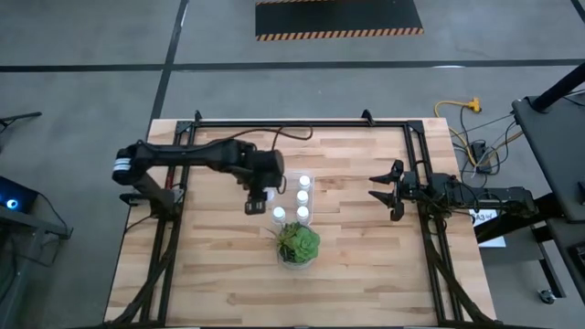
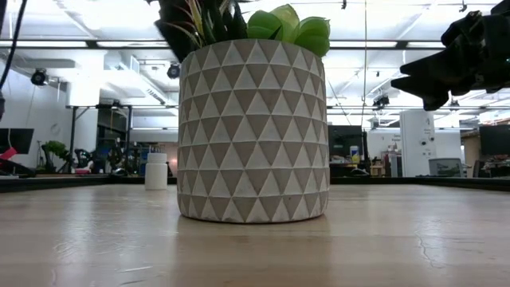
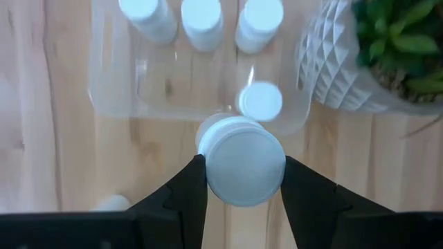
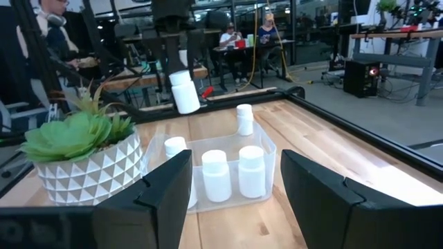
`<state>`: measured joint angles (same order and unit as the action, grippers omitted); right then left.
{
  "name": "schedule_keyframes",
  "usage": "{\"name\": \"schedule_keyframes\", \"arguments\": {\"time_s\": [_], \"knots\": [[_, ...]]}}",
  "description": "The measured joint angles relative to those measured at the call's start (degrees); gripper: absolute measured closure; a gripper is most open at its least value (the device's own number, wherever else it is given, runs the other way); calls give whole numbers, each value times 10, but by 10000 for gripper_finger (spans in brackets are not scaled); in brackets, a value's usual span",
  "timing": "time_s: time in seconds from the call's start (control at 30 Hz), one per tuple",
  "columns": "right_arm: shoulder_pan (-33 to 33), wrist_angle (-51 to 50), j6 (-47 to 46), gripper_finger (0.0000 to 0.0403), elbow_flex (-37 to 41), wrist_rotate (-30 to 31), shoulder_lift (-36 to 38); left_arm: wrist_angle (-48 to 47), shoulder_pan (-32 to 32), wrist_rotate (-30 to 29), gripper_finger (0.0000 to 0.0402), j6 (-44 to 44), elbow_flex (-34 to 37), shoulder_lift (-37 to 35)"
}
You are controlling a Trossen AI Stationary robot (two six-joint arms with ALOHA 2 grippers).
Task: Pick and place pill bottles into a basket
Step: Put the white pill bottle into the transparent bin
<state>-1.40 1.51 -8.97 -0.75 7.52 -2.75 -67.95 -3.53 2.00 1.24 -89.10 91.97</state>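
My left gripper [image 1: 259,204] hangs above the table at the left side of the clear basket [image 1: 294,197], shut on a white pill bottle [image 4: 184,92]. Several more pill bottles [image 3: 201,21] stand upright in the basket [image 3: 111,104]. One other bottle [image 4: 243,119] stands on the table beyond the basket, and it also shows in the low view as the lone bottle [image 2: 156,171]. My right gripper [image 1: 388,192] waits open at the table's right side, its fingers level and pointing at the basket. My left gripper pinches the bottle's cap end [image 3: 242,169] between its two fingers [image 3: 185,194], one on each side. The fingers come from above and point steeply down. The bottle [image 4: 188,104] hangs below them, slightly tilted and lifted clear of table and basket.
A green plant in a white faceted pot [image 1: 298,244] stands right against the basket's near side, and its pot [image 2: 252,131] fills the low view. Bare wooden tabletop [image 1: 366,265] lies around. People sit at desks in the room beyond [image 4: 266,31].
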Motion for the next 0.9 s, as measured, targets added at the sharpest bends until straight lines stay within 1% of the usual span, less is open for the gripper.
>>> {"name": "schedule_keyframes", "arguments": {"time_s": [0.2, 0.43, 0.53, 0.73, 0.9], "knots": [[0, 0, 0, 193, 0, 0, 0, -1, -3, 2, 261, 26, -62, 59], [0, 0, 0, 193, 0, 0, 0, 1, -12, 2, 261, 52, -74, 120], [0, 0, 0, 193, 0, 0, 0, 7, -16, 2, 261, 54, -72, 130], [0, 0, 0, 193, 0, 0, 0, 62, -19, 5, 261, 54, -72, 133], [0, 0, 0, 193, 0, 0, 0, 66, -26, 8, 261, 52, -71, 135]]}}
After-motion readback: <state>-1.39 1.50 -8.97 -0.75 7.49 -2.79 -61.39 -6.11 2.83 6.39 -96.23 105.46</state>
